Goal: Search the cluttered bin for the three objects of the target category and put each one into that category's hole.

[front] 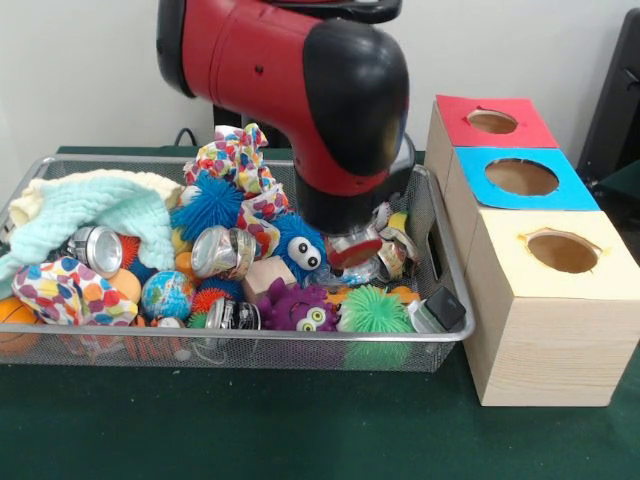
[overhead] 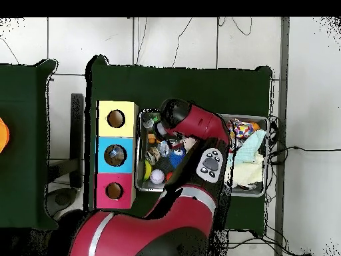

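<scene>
Bin (front: 452, 262) of silver wire mesh sits on the green table (front: 250, 430), packed with toys, and I see my gripper (front: 352, 243) lowered into its right half. Just in front of the gripper lie a green spiky ball (front: 374, 310) and a purple googly-eyed toy (front: 300, 308); a blue fuzzy one (front: 298, 245) touches its side. I cannot tell how the jaws stand. Beyond, three wooden boxes (front: 545, 290) stand beside the bin.

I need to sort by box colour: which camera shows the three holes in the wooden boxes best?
The overhead view: yellow hole, blue hole and red hole all face the camera as full circles. The front view shows them only obliquely, as flattened ovals.
</scene>
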You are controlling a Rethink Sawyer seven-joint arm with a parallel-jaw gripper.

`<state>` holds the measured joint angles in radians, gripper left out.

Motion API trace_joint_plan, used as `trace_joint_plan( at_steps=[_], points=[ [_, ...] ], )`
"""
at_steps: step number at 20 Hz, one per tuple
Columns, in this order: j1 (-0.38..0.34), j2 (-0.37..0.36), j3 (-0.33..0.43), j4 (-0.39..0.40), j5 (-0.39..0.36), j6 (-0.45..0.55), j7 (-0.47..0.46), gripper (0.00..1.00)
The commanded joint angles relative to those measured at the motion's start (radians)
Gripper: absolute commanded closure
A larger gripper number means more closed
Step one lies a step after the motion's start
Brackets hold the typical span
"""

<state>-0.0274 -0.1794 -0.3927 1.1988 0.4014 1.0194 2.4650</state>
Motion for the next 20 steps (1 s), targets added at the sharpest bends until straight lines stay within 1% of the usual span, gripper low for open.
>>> trace_joint_plan(
  at_steps=[1,5,8,10,11,15,19,20],
  points=[
    [-0.012,-0.114,0.090,0.137,-0.047,-0.006,-0.019,1.00],
    [-0.010,-0.150,0.092,0.142,-0.052,0.035,-0.020,1.00],
    [-0.009,-0.161,0.092,0.136,-0.057,0.055,-0.017,1.00],
    [-0.024,-0.134,0.104,0.115,-0.062,0.035,-0.028,1.00],
    [-0.039,-0.106,0.117,0.100,-0.062,0.005,-0.039,1.00],
    [-0.068,-0.034,0.153,0.068,-0.061,-0.082,-0.066,1.00],
    [-0.081,0.003,0.170,0.057,-0.066,-0.136,-0.075,1.00],
    [-0.083,0.003,0.172,0.059,-0.067,-0.142,-0.077,1.00]
  ],
)
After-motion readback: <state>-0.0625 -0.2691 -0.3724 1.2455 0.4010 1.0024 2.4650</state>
